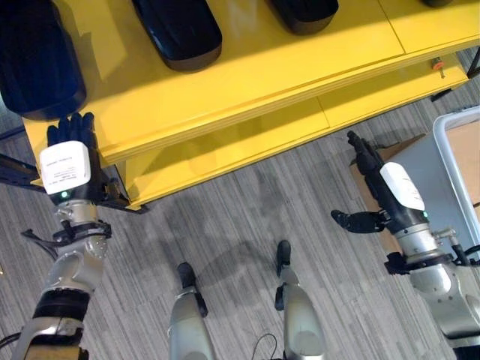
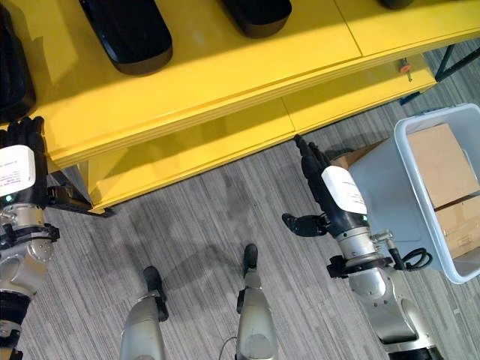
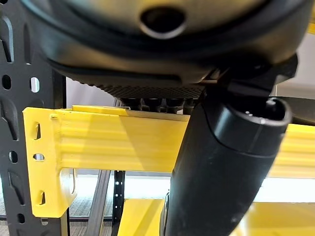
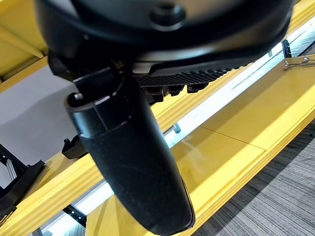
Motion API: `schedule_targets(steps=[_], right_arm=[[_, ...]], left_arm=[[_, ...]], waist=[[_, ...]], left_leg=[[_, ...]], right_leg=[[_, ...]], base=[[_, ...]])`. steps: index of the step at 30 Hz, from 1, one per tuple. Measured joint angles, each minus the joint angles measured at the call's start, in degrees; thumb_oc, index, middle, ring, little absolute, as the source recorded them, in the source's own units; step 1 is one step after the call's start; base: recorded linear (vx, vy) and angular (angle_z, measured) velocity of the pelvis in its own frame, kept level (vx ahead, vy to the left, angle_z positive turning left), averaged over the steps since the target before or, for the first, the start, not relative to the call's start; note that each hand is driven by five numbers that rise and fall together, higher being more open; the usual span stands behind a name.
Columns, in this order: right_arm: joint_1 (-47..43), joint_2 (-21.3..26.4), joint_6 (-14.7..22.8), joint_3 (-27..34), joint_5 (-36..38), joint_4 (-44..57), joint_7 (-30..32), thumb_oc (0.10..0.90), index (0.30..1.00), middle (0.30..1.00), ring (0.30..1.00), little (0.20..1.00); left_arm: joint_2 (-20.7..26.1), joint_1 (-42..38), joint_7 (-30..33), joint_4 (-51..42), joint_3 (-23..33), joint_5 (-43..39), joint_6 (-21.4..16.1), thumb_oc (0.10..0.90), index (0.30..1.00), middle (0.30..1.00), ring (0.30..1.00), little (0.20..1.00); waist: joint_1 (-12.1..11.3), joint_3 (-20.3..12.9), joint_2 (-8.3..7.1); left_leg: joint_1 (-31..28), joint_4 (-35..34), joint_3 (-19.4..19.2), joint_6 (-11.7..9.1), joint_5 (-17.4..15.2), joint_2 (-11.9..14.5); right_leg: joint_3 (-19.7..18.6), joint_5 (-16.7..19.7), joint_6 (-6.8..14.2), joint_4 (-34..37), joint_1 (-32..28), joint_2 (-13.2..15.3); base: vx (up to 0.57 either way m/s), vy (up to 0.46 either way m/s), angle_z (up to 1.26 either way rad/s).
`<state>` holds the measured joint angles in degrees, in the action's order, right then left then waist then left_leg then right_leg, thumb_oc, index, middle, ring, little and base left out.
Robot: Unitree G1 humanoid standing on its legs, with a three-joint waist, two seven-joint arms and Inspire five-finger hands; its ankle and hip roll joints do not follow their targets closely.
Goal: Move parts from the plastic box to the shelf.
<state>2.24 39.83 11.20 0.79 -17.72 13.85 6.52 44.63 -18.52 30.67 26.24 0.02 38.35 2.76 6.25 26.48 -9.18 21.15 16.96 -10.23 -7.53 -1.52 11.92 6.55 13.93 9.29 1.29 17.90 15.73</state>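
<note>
Overhead, in the left eye view, glossy black moulded parts lie spaced apart on the yellow shelf, presumably already delivered; the left hand rests straight-fingered and empty at its front edge. From the right eye view, the right hand hangs relaxed over the carpet between shelf and grey plastic box, which holds cardboard cartons. Both wrist views show uncurled fingers holding nothing before yellow beams.

The black parts on the shelf and the plastic box are cut off by the frame edges.
</note>
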Motion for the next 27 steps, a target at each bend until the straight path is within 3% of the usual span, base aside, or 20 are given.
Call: schedule_targets(steps=[20,24,27], right_arm=[[0.0,0.6,0.2,0.0,0.1,0.0,0.0,0.900,1.000,1.000,1.000,1.000],[-0.1,0.6,0.3,-0.1,0.1,0.0,0.0,0.900,1.000,1.000,1.000,1.000],[-0.2,0.6,0.3,-0.1,0.1,-0.1,-0.1,0.900,1.000,1.000,1.000,1.000]], left_arm=[[1.8,-0.4,-0.5,0.6,-0.8,-4.2,-1.6,0.900,1.000,1.000,1.000,1.000],[1.6,2.0,-2.9,-3.4,0.2,-4.6,-1.5,0.900,1.000,1.000,1.000,1.000],[-1.6,5.7,-3.9,-8.1,2.2,-6.7,-2.7,0.900,1.000,1.000,1.000,1.000]], waist=[[-0.1,0.0,0.03],[-0.5,0.0,0.15],[-1.1,0.2,0.60]], left_leg=[[0.1,0.1,-0.6,0.0,0.0,0.0],[-0.1,-0.1,-0.6,0.0,0.1,0.0],[-1.4,-0.8,-0.7,0.0,0.3,-0.1]], right_leg=[[-0.9,0.2,-0.1,-0.2,0.7,0.0],[-0.8,0.4,0.0,-0.2,0.6,0.0],[-0.8,0.4,0.1,-0.2,-0.4,0.1]], base=[[0.00,0.000,-0.01],[0.00,0.000,0.00],[0.00,0.000,0.00]])
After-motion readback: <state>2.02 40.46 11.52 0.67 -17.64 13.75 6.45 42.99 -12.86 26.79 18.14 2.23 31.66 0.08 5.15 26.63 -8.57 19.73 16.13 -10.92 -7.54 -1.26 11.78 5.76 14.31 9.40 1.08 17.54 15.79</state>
